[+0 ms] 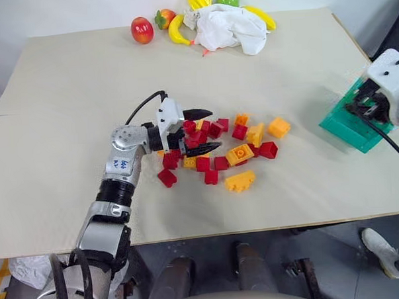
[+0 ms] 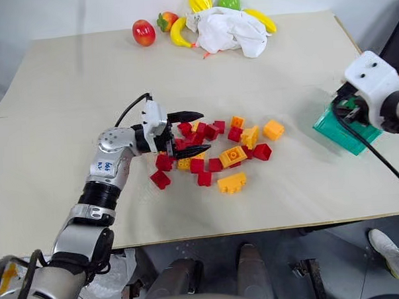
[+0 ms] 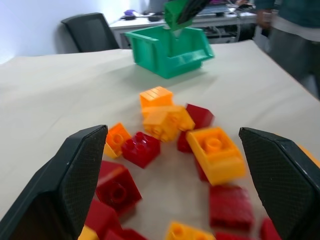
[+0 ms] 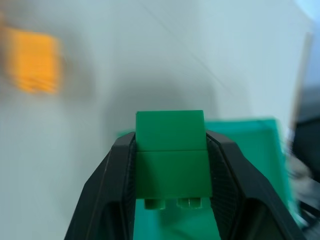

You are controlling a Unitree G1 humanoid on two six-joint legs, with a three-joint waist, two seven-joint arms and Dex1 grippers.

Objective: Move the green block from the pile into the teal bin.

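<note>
While the right tool [image 4: 170, 165] pinches one green block [image 4: 171, 155] above one teal bin [image 3: 170, 50], the left tool [image 1: 200, 131] stands spread over the pile [image 1: 233, 151].

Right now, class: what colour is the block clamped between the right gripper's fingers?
Green. The green block shows best in the right wrist view, above the teal bin.
</note>
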